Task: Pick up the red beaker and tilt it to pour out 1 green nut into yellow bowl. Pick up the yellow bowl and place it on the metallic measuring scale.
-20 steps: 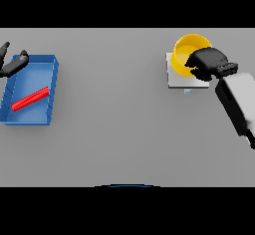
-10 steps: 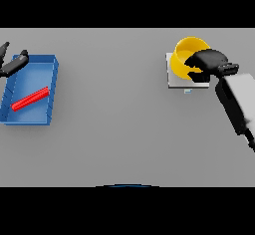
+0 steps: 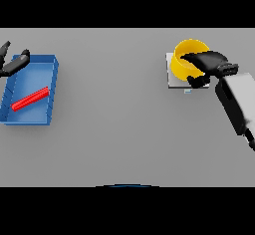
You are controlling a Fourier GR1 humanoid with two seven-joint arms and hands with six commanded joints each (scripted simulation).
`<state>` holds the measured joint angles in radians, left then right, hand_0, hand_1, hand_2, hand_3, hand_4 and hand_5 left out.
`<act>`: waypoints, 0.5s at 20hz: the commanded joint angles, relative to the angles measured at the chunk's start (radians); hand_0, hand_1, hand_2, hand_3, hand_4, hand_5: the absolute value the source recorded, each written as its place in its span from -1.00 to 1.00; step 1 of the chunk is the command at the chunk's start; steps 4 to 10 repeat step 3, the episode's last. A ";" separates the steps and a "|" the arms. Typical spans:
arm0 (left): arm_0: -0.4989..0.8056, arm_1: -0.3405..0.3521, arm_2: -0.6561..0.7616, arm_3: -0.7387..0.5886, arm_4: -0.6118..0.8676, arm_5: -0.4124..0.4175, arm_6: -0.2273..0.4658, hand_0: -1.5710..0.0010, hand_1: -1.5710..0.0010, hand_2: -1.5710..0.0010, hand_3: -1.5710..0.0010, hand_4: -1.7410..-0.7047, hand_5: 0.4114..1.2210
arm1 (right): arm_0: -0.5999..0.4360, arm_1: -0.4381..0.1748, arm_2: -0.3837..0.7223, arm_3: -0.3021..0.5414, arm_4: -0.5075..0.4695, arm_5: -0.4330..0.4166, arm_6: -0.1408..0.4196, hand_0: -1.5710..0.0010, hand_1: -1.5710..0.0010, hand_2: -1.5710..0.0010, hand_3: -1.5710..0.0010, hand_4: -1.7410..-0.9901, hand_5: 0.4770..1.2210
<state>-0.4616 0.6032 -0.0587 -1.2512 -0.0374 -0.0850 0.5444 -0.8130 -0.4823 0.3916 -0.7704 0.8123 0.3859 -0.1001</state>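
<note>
Bowl-placing step, judging by the layout: yellow bowl [image 3: 185, 59] sitting on the metallic measuring scale [image 3: 174, 82], tipped a little toward the right hand [image 3: 209, 63]. Fingers [image 3: 191, 56] straightening over the bowl's near-right rim with thumb below, opening off the wall, seemingly letting go of it on the scale. Far left of the scale, left hand [image 3: 14, 63] hovering with fingers apart by the blue tray [image 3: 52, 87] holding a red beaker [image 3: 31, 98]

Right robot hand [image 3: 211, 62] reaches in from the right on its white forearm, fingers straightening and opening to release; left robot hand [image 3: 12, 62] shows at the left edge, fingers loosely spread.
</note>
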 commanded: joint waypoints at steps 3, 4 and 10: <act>0.007 0.001 -0.002 -0.010 0.004 -0.004 -0.003 1.00 1.00 1.00 1.00 0.75 -0.14 | 0.003 -0.002 -0.003 -0.005 -0.005 0.016 0.013 0.92 0.92 0.94 0.94 -0.07 -0.19; 0.007 0.001 -0.002 -0.010 0.004 -0.004 -0.003 1.00 1.00 1.00 1.00 0.75 -0.14 | 0.003 -0.002 -0.003 -0.005 -0.005 0.016 0.013 0.92 0.92 0.94 0.94 -0.07 -0.19; 0.007 0.001 -0.002 -0.010 0.004 -0.004 -0.003 1.00 1.00 1.00 1.00 0.75 -0.14 | 0.003 -0.002 -0.003 -0.005 -0.005 0.016 0.013 0.92 0.92 0.94 0.94 -0.07 -0.19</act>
